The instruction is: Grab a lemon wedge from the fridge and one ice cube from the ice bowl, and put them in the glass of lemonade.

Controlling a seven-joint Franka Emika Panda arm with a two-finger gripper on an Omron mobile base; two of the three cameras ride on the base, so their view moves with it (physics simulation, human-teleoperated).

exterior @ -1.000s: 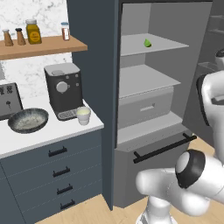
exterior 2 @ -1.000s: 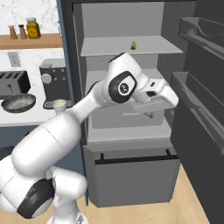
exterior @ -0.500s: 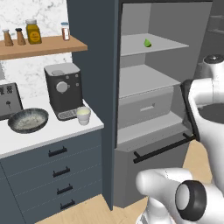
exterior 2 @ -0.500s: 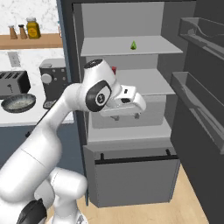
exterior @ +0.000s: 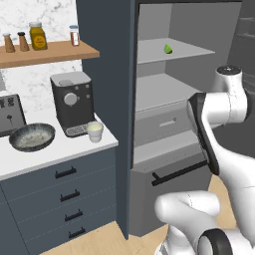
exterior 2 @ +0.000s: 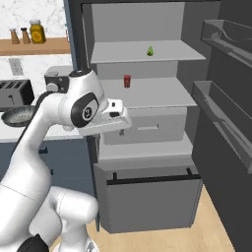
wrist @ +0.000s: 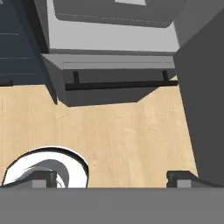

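Lemon wedge (exterior 2: 150,50): one, lying on the fridge's top shelf, well above the hand and untouched.
Gripper (wrist: 113,178): fingers spread wide and empty, pointing down at the wooden floor in front of the fridge's bottom drawer.
Fridge (exterior 2: 147,93): door open, shelves exposed; one small red can (exterior 2: 127,81) stands on the middle shelf.
Step in hand: bringing the hand up to the wedge. Best done, I judge, by lifting and levelling the wrist first, then entering above the top shelf, clear of the shelf edges.
Ice bowl (exterior: 32,137): one, on the counter by the coffee machine (exterior: 72,102).
Glass of lemonade (exterior: 94,131): one, just beside that machine.
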